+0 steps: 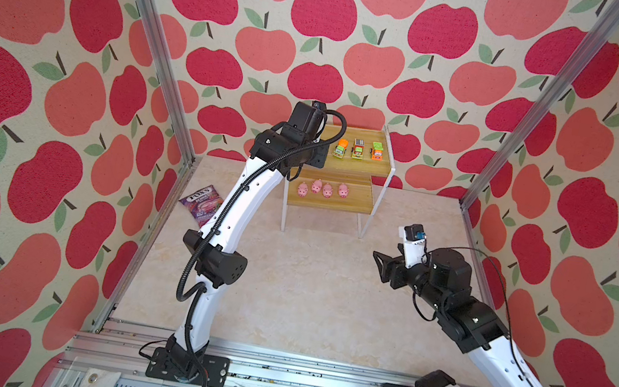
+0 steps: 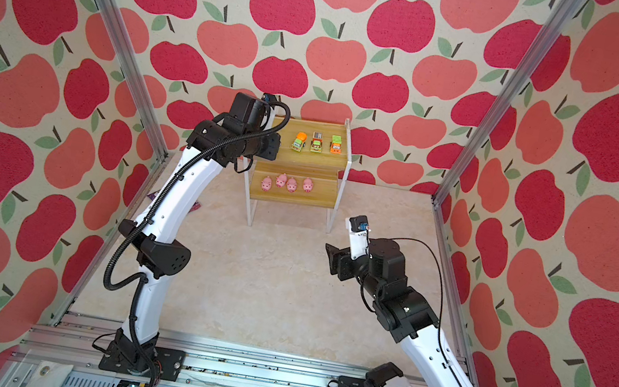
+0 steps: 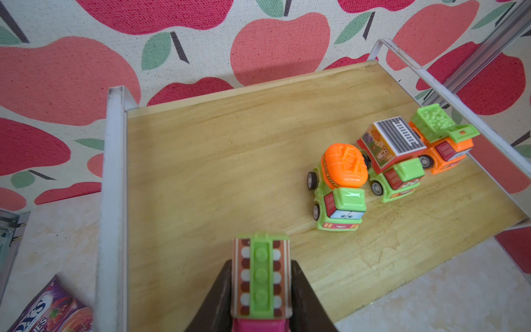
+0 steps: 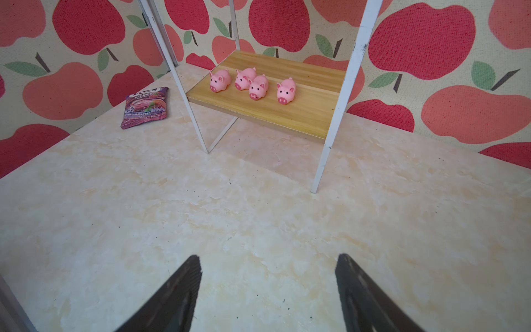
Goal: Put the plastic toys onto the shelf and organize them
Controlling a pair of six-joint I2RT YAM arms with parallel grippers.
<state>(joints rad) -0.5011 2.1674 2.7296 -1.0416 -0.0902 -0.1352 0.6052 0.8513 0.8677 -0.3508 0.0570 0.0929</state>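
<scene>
The shelf (image 1: 358, 165) stands at the back wall. On its upper board (image 3: 215, 158) three toy vehicles sit in a row: a green one with an orange drum (image 3: 339, 186), a green one with a box (image 3: 390, 155) and an orange one (image 3: 439, 138). My left gripper (image 3: 261, 262) is shut on a pink vehicle with a green and brown top (image 3: 261, 276), held over that board's left part. Several pink pigs (image 4: 253, 84) line the lower board (image 4: 287, 115). My right gripper (image 4: 267, 257) hovers open over the bare table, right of the shelf (image 2: 305, 158) and in front of it.
A purple candy bag (image 1: 202, 199) lies on the table left of the shelf, near the left wall. White frame legs (image 4: 321, 169) stand at the shelf's front corners. Apple-patterned walls close in three sides, and a metal rail (image 1: 271, 373) runs along the front.
</scene>
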